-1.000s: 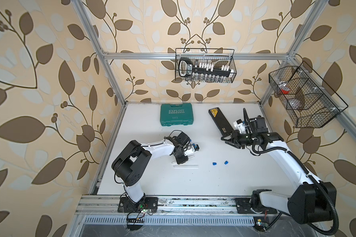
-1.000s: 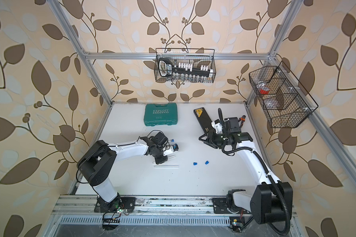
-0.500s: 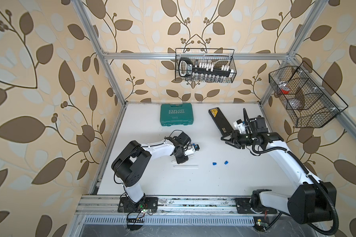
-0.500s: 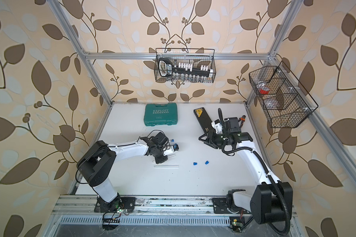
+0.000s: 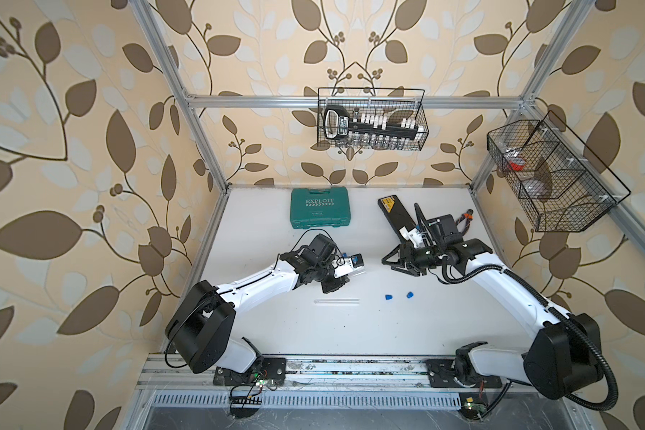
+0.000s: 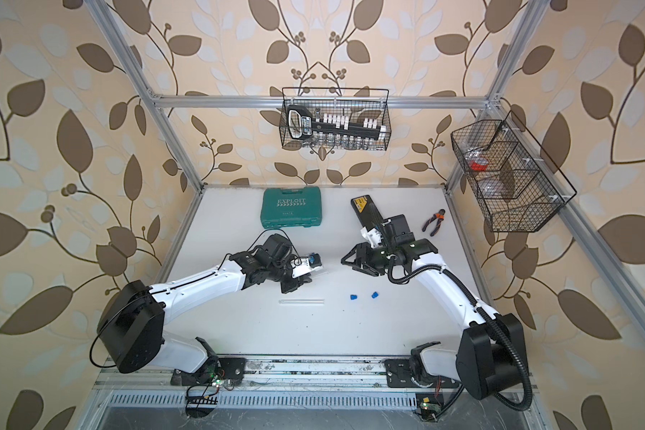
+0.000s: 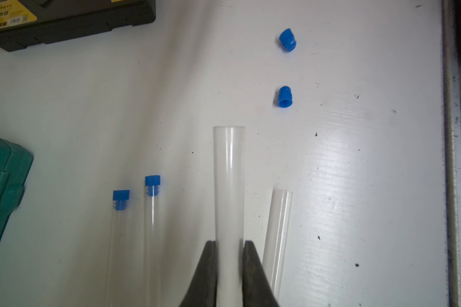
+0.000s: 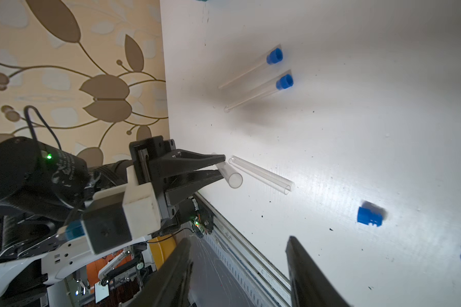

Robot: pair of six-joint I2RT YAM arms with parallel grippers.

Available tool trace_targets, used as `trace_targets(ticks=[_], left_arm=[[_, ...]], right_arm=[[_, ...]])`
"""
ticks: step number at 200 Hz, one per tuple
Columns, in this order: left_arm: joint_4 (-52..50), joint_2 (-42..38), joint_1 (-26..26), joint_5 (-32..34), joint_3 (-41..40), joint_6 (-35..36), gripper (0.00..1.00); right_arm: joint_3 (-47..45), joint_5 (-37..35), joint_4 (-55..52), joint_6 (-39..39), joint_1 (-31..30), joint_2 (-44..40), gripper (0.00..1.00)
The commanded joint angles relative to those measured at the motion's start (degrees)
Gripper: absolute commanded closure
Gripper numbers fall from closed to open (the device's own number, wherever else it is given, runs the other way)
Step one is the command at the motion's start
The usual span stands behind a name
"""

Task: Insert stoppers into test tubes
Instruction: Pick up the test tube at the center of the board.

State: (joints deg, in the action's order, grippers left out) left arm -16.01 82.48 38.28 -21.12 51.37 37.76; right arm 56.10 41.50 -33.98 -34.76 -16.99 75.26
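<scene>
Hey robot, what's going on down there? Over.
Left fingers shut on open tube. Right fingers open, empty. Two stoppers loose, two tubes plugged. Nothing blocking.

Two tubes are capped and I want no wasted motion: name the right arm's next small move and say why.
Probably move the right gripper, open and empty, left to the tube in the left gripper and close on it: the left gripper holds an unstoppered test tube, its mouth open.

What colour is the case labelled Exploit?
The case is teal green, clearest in both top views.
</scene>
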Motion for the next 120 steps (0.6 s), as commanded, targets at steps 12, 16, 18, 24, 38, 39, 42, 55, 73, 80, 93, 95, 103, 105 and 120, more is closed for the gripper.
trace_targets(ticks=[12,16,18,24,38,39,42,55,73,80,93,95,103,105,120], left_arm=[[4.5,-3.8,0.3,-6.2,-1.5,1.4,0.91],[4.9,-4.1,0.3,-6.6,-1.7,1.4,0.91],[5.2,-4.1,0.3,-6.7,-1.8,1.4,0.91],[5.8,-4.5,0.3,-7.2,-2.2,1.4,0.91],[6.5,-5.0,0.2,-8.3,-2.4,1.6,0.91],[6.5,-5.0,0.2,-8.3,-2.4,1.6,0.91],[6.6,-5.1,0.2,-8.5,-2.4,1.6,0.91],[6.9,-5.3,0.2,-8.9,-2.4,1.6,0.91],[7.2,-5.4,0.2,-9.0,-2.4,1.6,0.91],[7.2,-5.3,0.2,-9.0,-2.3,1.6,0.91],[7.2,-5.2,0.3,-8.9,-2.2,1.7,0.91],[7.2,-5.2,0.2,-8.8,-2.2,1.7,0.91],[7.2,-5.1,0.2,-8.7,-2.1,1.6,0.91],[7.2,-5.1,0.2,-8.7,-2.1,1.7,0.91],[7.3,-5.1,0.3,-8.7,-2.0,1.6,0.91]], right_arm=[[2.4,-0.6,2.2,-2.1,-4.3,3.0,0.44],[2.4,-0.6,2.2,-2.2,-4.5,3.4,0.44],[2.4,-0.6,2.3,-2.2,-4.7,3.5,0.44],[2.2,-0.3,2.7,-2.5,-5.1,3.9,0.44],[2.2,1.0,4.0,-3.2,-6.2,4.9,0.45],[2.2,1.0,4.1,-3.2,-6.2,4.9,0.45],[2.3,1.4,4.3,-3.4,-6.5,5.2,0.45],[2.9,2.9,5.0,-3.6,-7.5,6.1,0.47],[3.3,3.7,5.5,-3.8,-8.4,7.2,0.51],[3.3,3.9,5.7,-3.9,-8.7,7.5,0.53],[3.1,4.0,5.8,-4.1,-8.8,7.8,0.57],[3.1,4.0,5.8,-4.1,-8.8,7.8,0.57],[3.0,3.9,5.9,-4.2,-8.9,7.8,0.59],[3.1,3.8,5.9,-4.2,-8.9,7.8,0.6],[2.9,3.7,5.9,-4.3,-8.9,7.8,0.63]])
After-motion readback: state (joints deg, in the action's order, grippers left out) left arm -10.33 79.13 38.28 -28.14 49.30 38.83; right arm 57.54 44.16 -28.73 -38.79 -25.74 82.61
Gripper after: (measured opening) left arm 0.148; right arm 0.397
